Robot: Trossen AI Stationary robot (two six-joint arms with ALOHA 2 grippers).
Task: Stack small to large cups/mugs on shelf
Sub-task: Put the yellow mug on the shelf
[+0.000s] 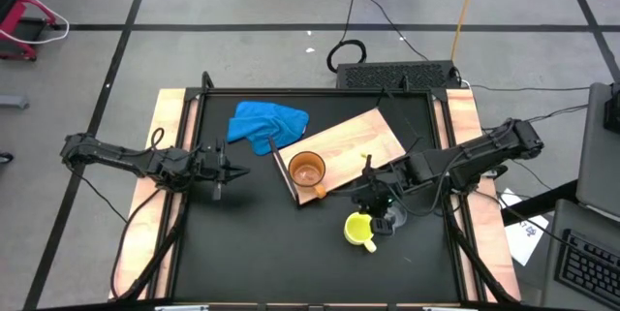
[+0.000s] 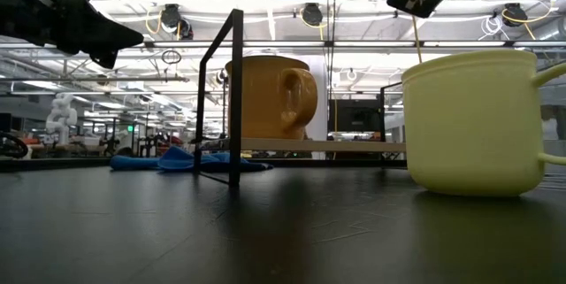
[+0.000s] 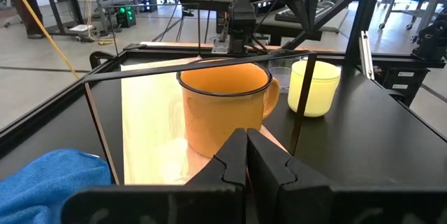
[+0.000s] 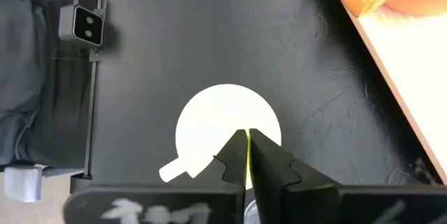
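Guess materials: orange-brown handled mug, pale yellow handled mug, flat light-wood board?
Orange-brown handled mug: looks like enamelled metal, glossy, with a thin dark rim; could be glazed ceramic. Pale yellow handled mug: likely plastic, matte and slightly translucent. Flat light-wood board: wood or wood laminate, visible grain, smooth finish.

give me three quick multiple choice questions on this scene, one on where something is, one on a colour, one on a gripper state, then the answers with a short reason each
1. Where does the orange-brown mug stand?
A. on the wooden board
B. on the blue cloth
C. on the bare black table

2. What colour is the mug under the right gripper?
A. red
B. yellow
C. blue

3. How are the left gripper fingers?
A. shut on the cloth
B. wide open
C. shut, holding nothing

Answers:
1 A, the high view shows it near the board's corner.
2 B, the yellow mug sits on the black table off the board.
3 C, the left wrist view shows its fingers together and empty.
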